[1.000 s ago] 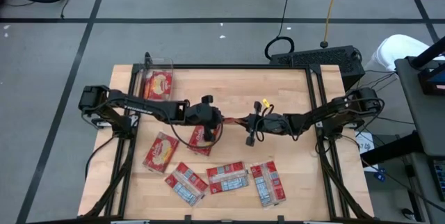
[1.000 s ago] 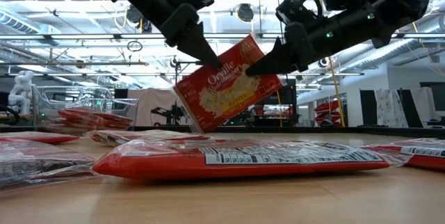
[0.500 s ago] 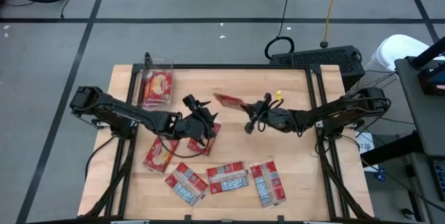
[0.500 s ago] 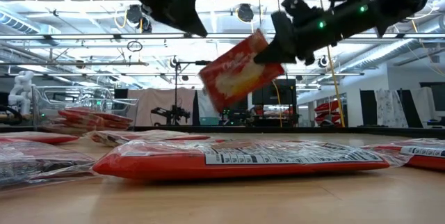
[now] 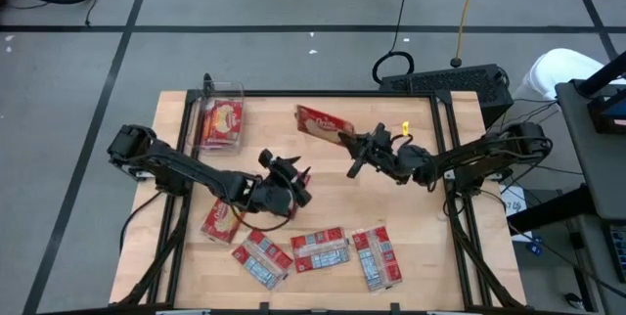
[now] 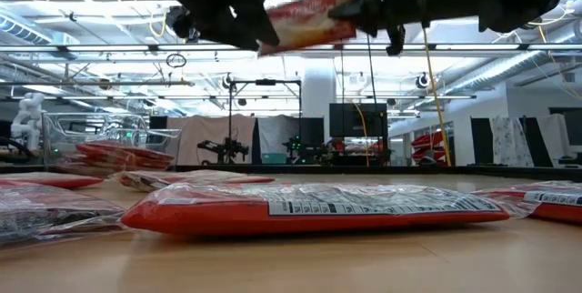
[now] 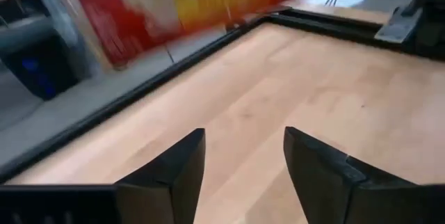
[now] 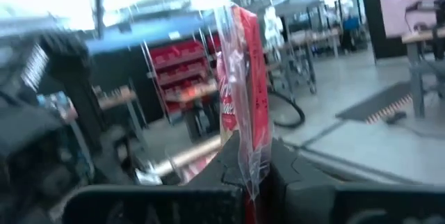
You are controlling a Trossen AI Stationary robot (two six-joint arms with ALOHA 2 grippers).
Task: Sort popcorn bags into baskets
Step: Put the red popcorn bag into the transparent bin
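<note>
Near the top middle of the high view, my right gripper (image 5: 344, 140) pinches one popcorn bag (image 5: 318, 120) by its edge, lifted clear of the worktop (image 5: 411, 237). My left gripper (image 5: 298, 186) sits lower, left of centre, fingers spread and empty. Upper left, the basket (image 5: 219, 119) already has at least one bag inside. I judge we're early on: five or so bags (image 5: 320, 248) lie loose along the bottom.
</note>
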